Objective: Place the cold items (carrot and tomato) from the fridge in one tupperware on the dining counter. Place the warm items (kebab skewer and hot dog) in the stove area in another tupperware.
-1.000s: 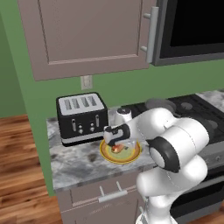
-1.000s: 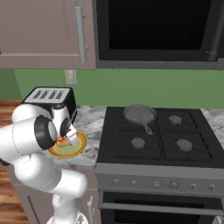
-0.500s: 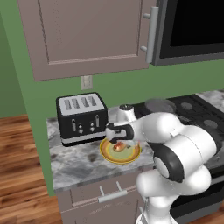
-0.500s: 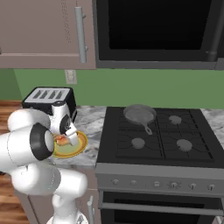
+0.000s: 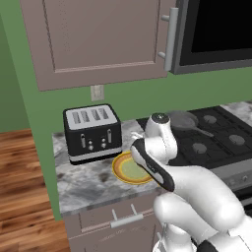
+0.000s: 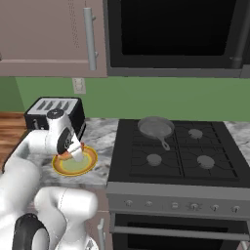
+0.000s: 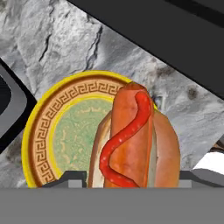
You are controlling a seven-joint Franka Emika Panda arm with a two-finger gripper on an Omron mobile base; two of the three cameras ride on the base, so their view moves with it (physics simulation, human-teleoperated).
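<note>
While the gripper [image 6: 74, 154] is clenched on the hot dog [image 7: 133, 142] and holds it lifted just above the yellow plate [image 7: 65, 131], this plate stays on the marble counter [image 5: 88, 184] between the black toaster [image 5: 92, 132] and the stove [image 6: 180, 154].

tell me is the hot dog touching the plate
Apart. The right base view shows the hot dog raised in the gripper above the plate, with bare plate beneath.
</note>
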